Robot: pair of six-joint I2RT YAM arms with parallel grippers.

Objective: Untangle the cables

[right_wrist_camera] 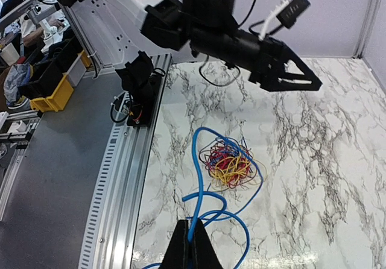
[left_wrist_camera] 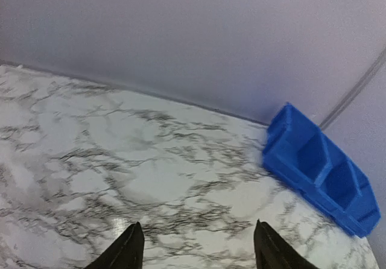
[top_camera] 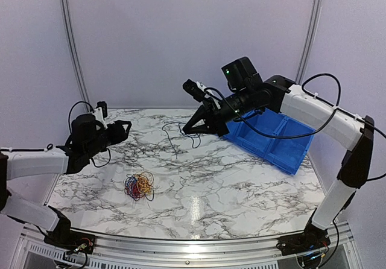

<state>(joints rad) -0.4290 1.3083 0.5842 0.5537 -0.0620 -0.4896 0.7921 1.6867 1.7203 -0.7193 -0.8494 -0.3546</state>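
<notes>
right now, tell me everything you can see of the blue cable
The blue cable is a thin, flexible, plastic-looking wire. One stretch is pinched between the shut fingers of the right gripper, which is raised above the marbled table. From there it falls in loose loops and hangs clear of the bunch of red and yellow cables. It is not knotted into them.

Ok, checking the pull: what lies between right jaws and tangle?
A blue cable, pinched in the jaws of the right gripper, hangs in loops over marble, clear of the tangle, seen from the right wrist.
</notes>
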